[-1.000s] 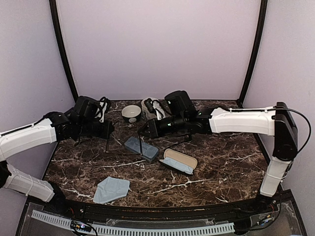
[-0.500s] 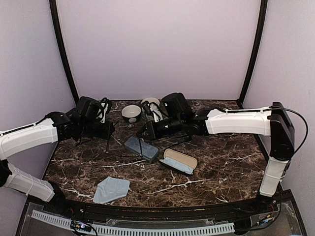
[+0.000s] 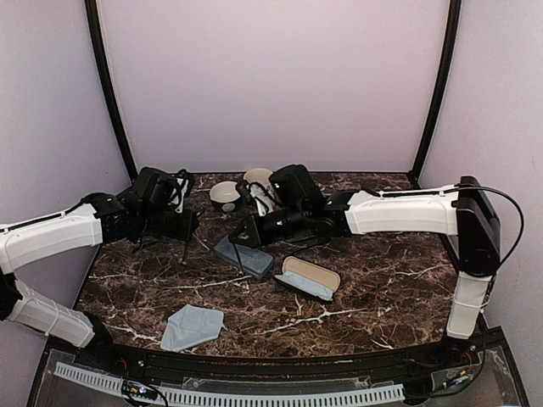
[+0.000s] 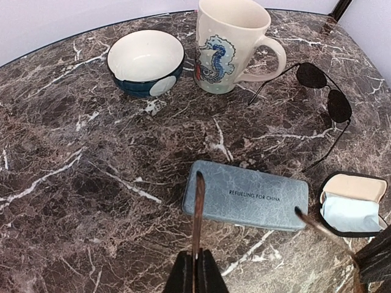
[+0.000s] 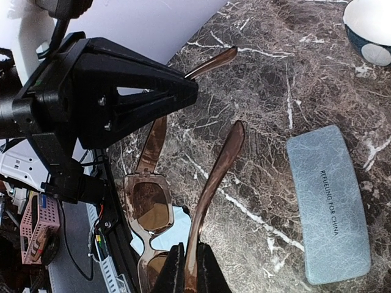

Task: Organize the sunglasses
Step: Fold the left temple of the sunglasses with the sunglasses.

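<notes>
- Grey-blue cloth (image 3: 193,326): crumpled, lower left of the top view, near the front edge of the marble table (image 3: 390,288). It has not moved.
- Black oval case (image 3: 310,277): open, with a pale lining and a blue cloth inside, lower centre. Bare marble runs from it to the table's right edge.
- Grey-blue hard case (image 3: 243,256): closed, just left of the oval case and not touching it. It has not moved.
- Right gripper (image 5: 186,267): clenched on one temple of the brown square-framed sunglasses (image 5: 151,204). It reaches further left over the hard case than a second ago, uncovering more of the mug.
- Left gripper (image 4: 195,268): clenched on the other temple, centre left of the top view, almost where it was.
- Brown square-framed sunglasses: lifted off the marble and spanning the two grippers, temples spread.
- Black wire-framed sunglasses (image 4: 313,75): lying unfolded on the marble in the upper right of the left wrist view, just beside the mug's handle.
- Bowl (image 3: 226,196) and seahorse mug (image 3: 257,180): upright, side by side but apart, near the back edge.
</notes>
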You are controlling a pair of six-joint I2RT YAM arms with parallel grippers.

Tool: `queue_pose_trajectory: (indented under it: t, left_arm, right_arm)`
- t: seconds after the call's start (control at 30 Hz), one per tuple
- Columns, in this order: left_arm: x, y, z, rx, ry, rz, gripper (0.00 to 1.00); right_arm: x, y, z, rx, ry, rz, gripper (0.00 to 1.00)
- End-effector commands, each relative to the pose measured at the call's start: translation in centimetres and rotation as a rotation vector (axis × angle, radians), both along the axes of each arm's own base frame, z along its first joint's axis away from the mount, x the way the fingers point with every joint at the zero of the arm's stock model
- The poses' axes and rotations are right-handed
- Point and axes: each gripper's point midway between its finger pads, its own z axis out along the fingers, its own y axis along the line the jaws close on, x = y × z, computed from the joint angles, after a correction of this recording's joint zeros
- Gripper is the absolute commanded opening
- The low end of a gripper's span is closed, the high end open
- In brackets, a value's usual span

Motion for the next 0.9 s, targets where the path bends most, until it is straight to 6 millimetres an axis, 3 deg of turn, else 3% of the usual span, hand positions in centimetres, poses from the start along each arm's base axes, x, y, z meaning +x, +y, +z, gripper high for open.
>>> queue_pose_trajectory:
  t: [0.0,0.43,0.87]
  left_arm:
    - [0.6,-0.9,1.4,-0.053,-0.039,-0.002,0.00]
    - [0.6,-0.9,0.5,-0.043,-0.032,0.000,0.00]
    - [0.8,-0.9,-0.2,-0.033,-0.026,0.001,0.00]
  right_arm:
    - [-1.7,1.8,0.5,0.033,0.000,0.076,0.07]
    - [-3.6,3.4,-0.2,0.067,0.058,0.145,0.10]
    - [-5.4,3.6,-0.5,0.101,0.110,0.193,0.11]
